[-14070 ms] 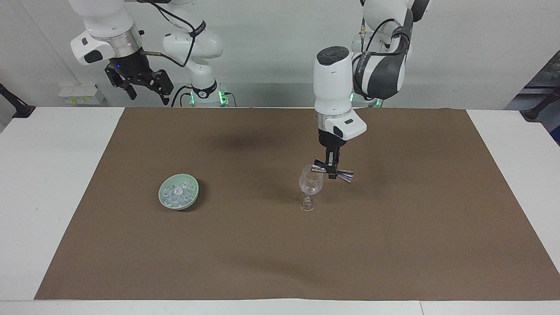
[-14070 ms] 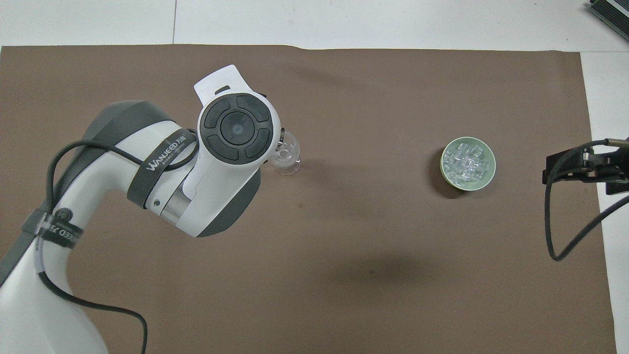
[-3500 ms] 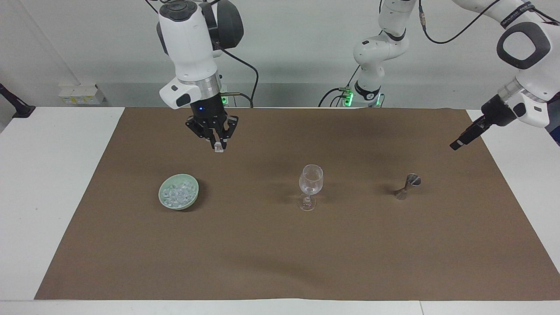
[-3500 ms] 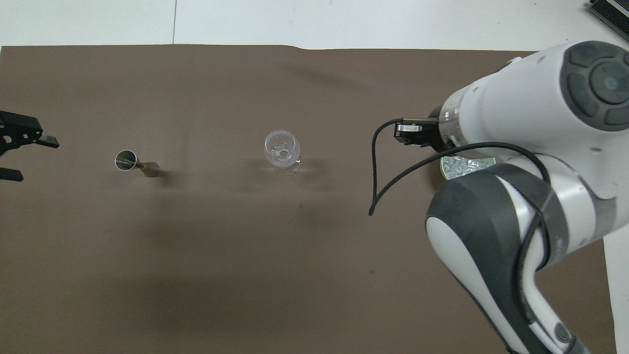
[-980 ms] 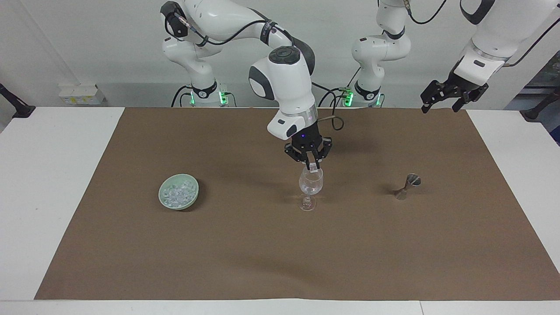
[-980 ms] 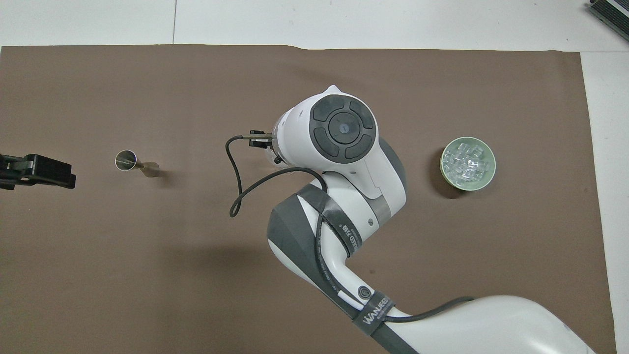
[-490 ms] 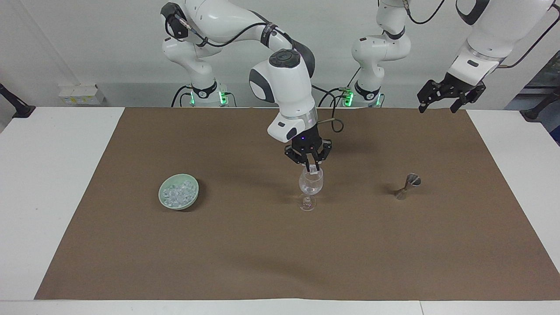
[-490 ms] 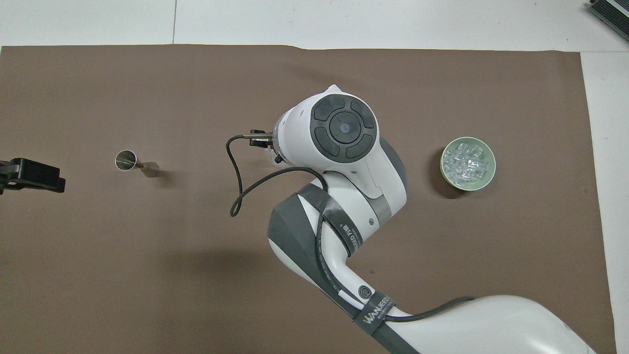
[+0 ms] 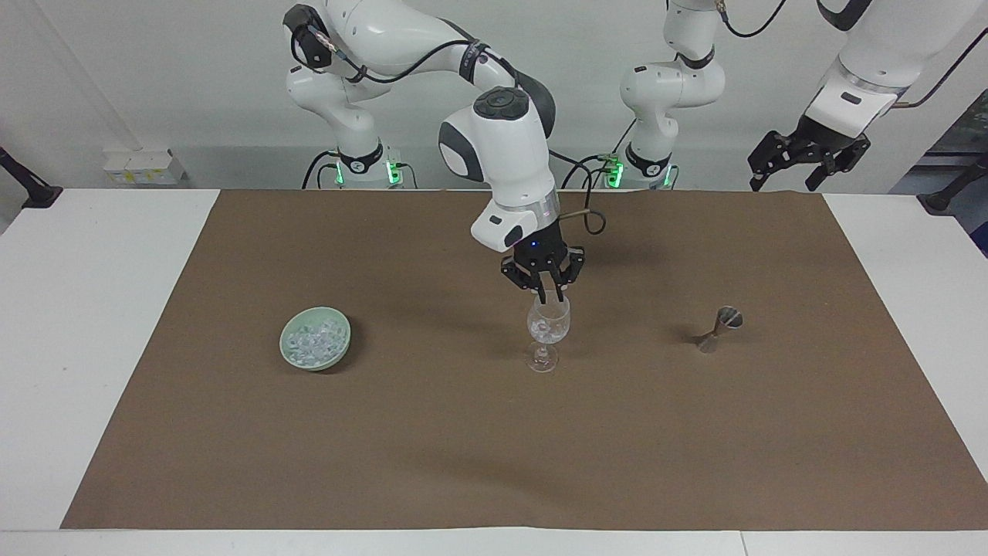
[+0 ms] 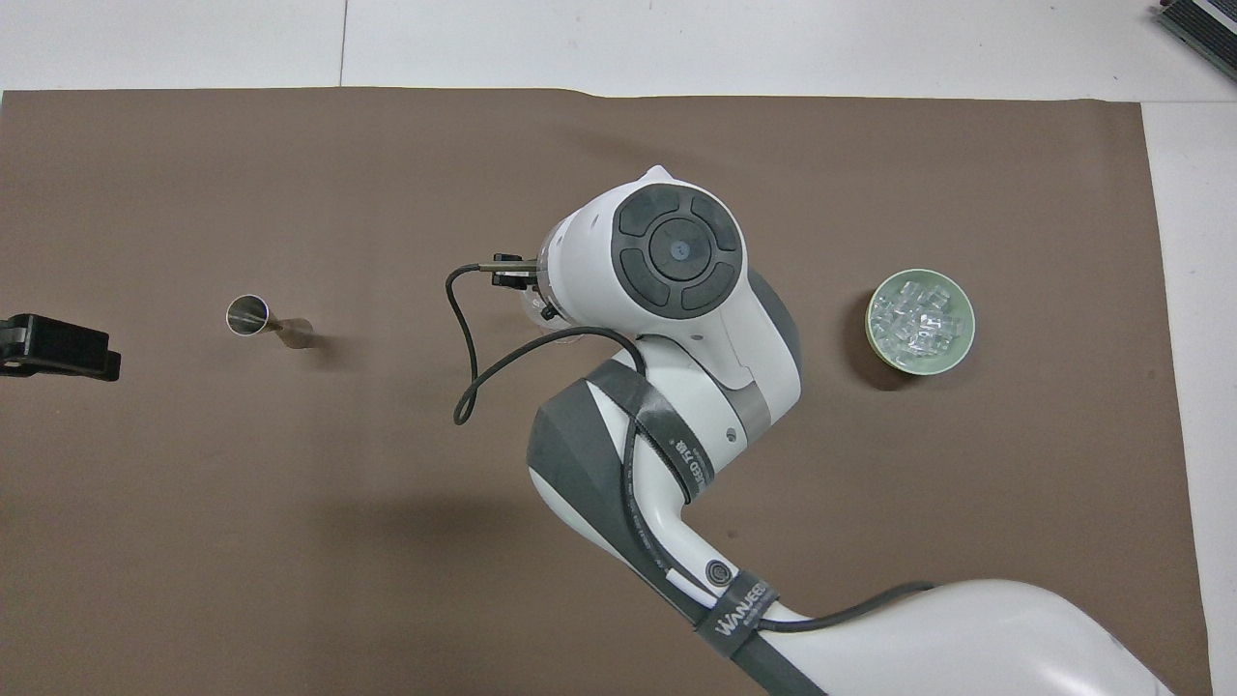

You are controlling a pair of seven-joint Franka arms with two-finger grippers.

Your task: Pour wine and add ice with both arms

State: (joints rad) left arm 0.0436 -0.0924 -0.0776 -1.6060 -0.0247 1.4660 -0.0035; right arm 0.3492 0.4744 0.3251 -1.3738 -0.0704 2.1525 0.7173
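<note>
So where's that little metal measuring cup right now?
The metal measuring cup stands on the brown mat toward the left arm's end of the table, well away from the wine glass, with no gripper near it.

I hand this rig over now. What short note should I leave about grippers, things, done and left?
Right gripper: just above the glass, in the middle of the mat; no ice seen in it.
Left gripper: open, empty, raised at its own end, waiting.
Ice: in the green bowl toward the right arm's end; one piece seems to lie in the glass.
Measuring cup: on the mat toward the left arm's end.
Done: apparently one ice piece. Left: perhaps more ice; wine, cannot tell.
</note>
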